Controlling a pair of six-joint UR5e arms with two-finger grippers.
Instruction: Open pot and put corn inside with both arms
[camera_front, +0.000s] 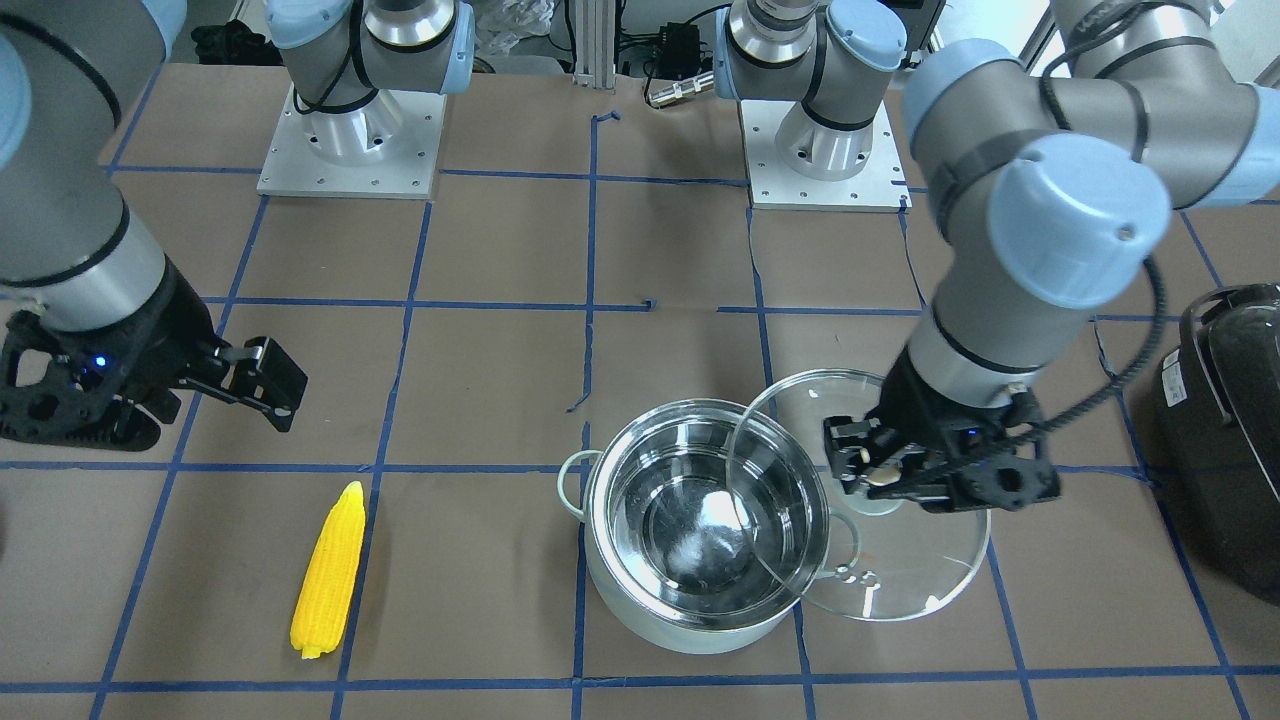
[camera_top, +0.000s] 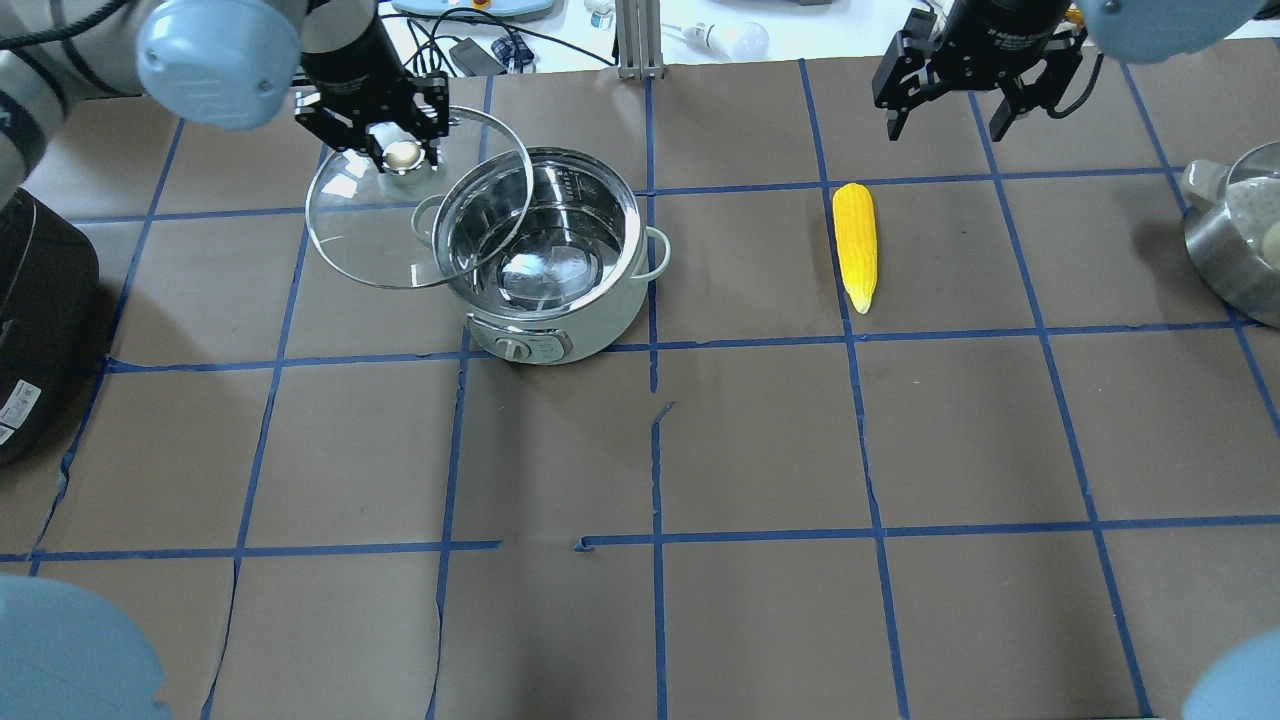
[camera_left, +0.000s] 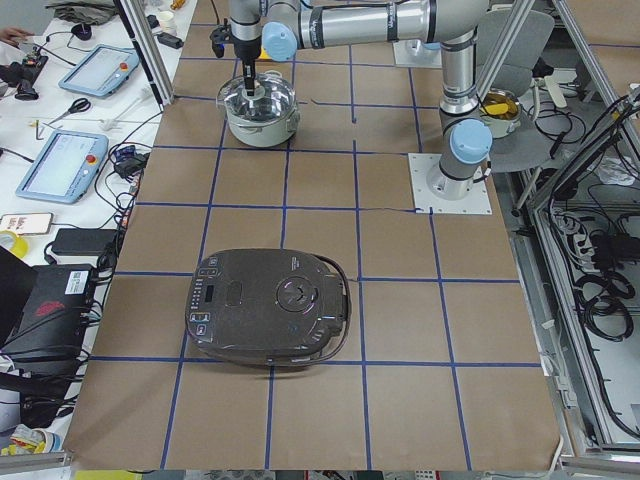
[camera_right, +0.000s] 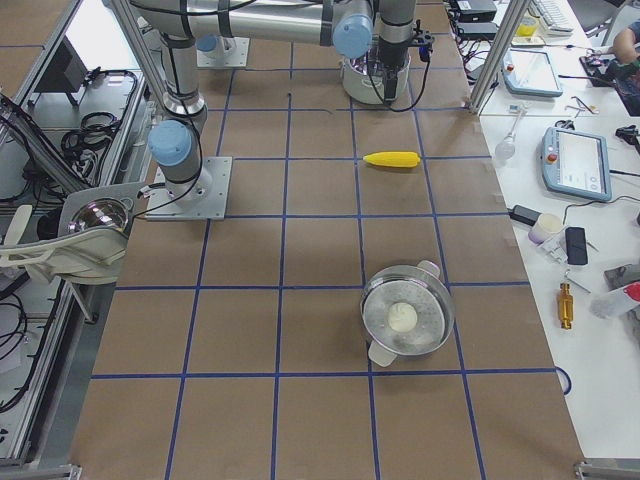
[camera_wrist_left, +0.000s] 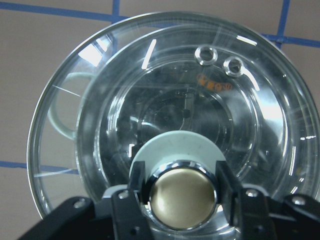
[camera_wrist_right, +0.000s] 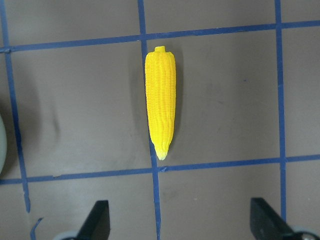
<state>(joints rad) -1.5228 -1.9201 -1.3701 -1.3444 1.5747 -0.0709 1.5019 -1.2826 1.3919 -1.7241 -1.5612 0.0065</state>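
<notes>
- Lying flat, bright yellow tapered corn cob (camera_top: 856, 245) points its tip toward the robot (camera_front: 820, 140).
- Left hand (camera_top: 402, 155) clamps clear glass lid's brass knob (camera_wrist_left: 182, 197).
- Right hand (camera_top: 945, 128) gapes, empty.

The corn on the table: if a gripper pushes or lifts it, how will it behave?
The corn looks like plastic, so probably stiff and light. Lying on its round, tapered side, it may roll in a curve if nudged.

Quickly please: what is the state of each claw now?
Left claw: closed on the knob of the glass lid.
Right claw: open, holding nothing.
</notes>
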